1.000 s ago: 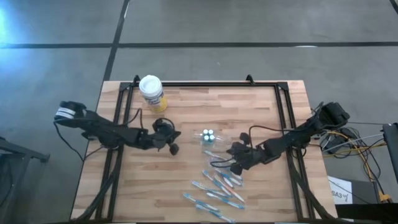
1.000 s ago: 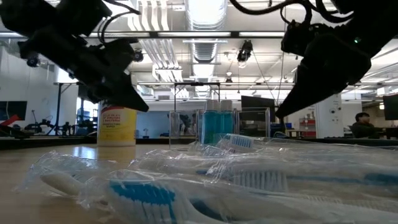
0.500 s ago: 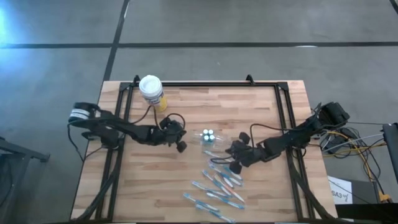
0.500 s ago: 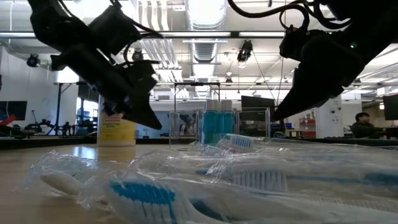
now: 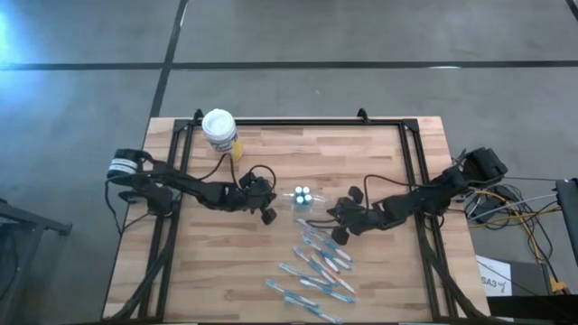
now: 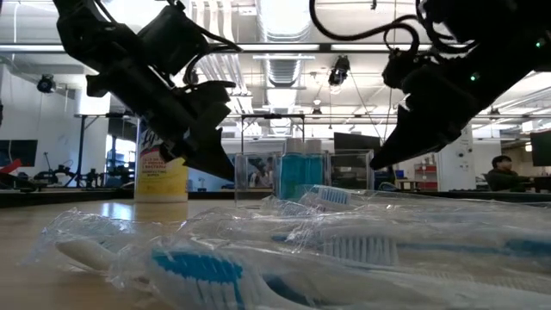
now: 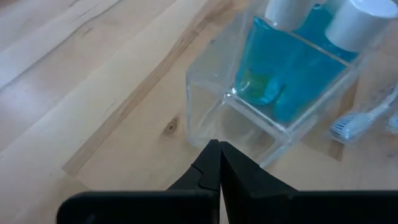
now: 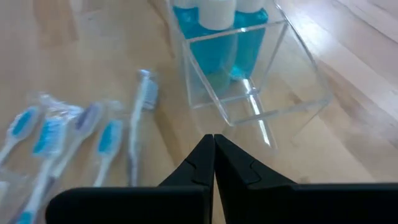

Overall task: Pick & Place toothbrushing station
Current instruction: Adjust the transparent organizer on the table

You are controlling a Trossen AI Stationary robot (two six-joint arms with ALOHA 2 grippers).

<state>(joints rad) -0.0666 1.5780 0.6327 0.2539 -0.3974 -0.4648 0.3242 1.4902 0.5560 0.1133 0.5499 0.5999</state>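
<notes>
A clear plastic box-shaped holder (image 8: 249,74) with small blue bottles topped by white round caps (image 5: 303,195) stands upright on the pale wooden slatted surface (image 5: 271,271), directly between the two grippers and just ahead of each. It probably stands centrally so that either arm can reach it. A loose spread of thin blue-and-white toothbrushes in clear wrappers (image 5: 316,266) lies flat on the surface beside and in front of the right gripper (image 5: 340,230), unsorted, so the placing seems not yet done.

The left gripper (image 5: 267,214) hangs low just beside the holder, its two dark fingers (image 7: 211,165) pressed together with nothing between them. The left arm stretches in low over the surface, bent at the elbow, its gripper tilted down toward the holder's base. The right gripper is likewise closed and empty, fingers (image 8: 211,155) touching, pointed at the holder's open side with the toothbrushes near it. The right arm reaches in low from the surface's right edge, wrist angled down.

Well behind the left gripper stands a yellow canister with a white lid (image 5: 219,134), untouched.
</notes>
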